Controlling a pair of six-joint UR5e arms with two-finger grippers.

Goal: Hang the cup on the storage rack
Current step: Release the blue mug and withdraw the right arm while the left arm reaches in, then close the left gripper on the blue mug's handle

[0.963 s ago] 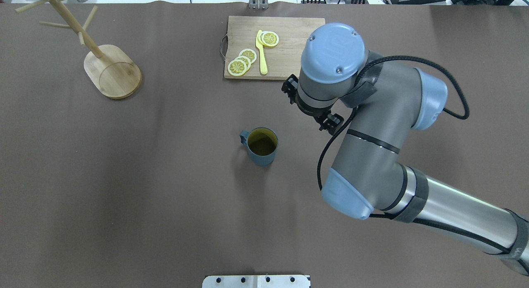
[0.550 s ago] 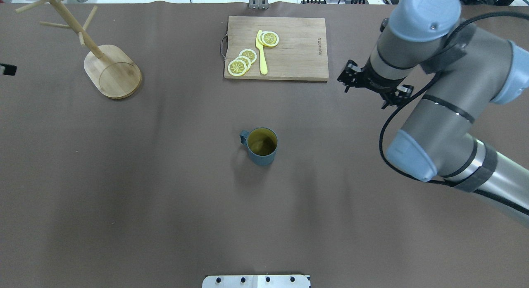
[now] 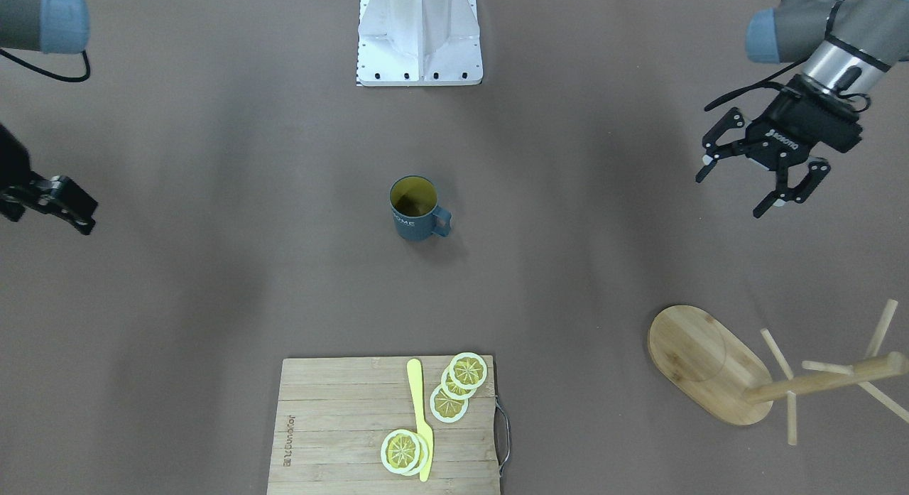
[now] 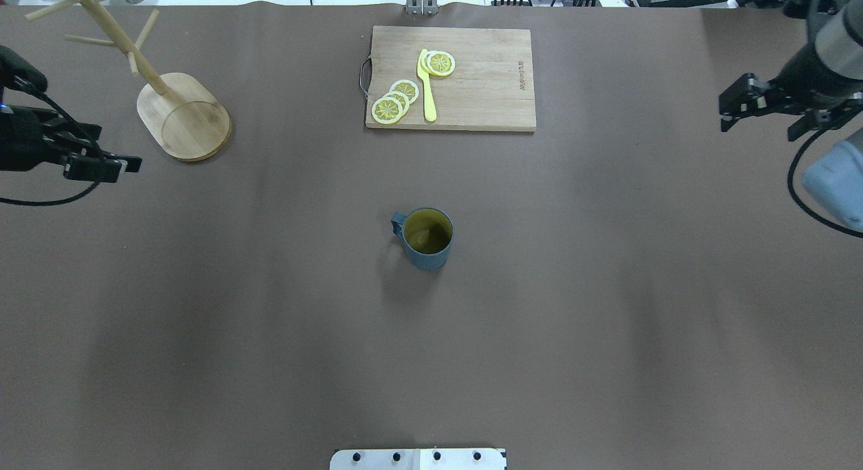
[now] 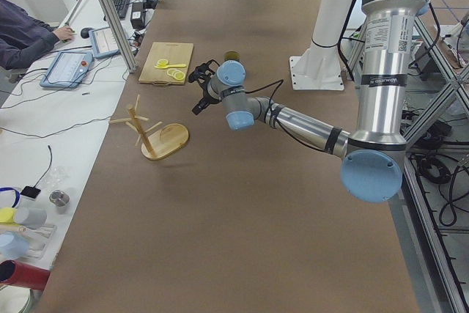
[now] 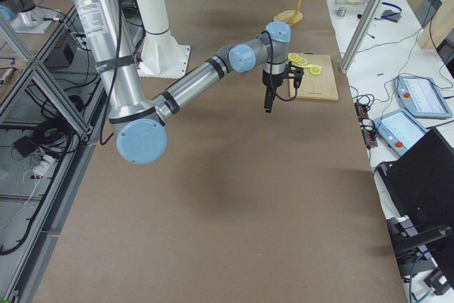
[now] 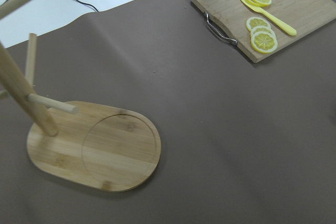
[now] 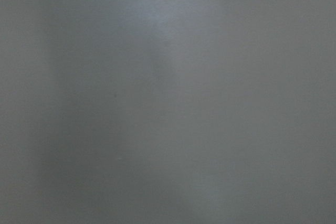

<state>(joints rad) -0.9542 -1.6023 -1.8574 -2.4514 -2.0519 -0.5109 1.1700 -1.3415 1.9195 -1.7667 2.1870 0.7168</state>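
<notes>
Cup [image 3: 412,225] stood upright at table [image 3: 213,282] centre, white "HOME" on its side. Storage rack [image 4: 183,116] stood at its 10 o'clock, well apart. Left pincer [image 3: 731,194], marked "ROBOTIQ", hung spread open and empty near the rack. Right pincer [image 4: 774,114] was at 2 o'clock, jaws apart, empty.

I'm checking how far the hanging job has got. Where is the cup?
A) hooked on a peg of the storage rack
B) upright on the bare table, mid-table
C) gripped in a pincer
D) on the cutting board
B: the cup stands upright on the table, well apart from the cutting board, and the pegs of the storage rack are bare.
</notes>
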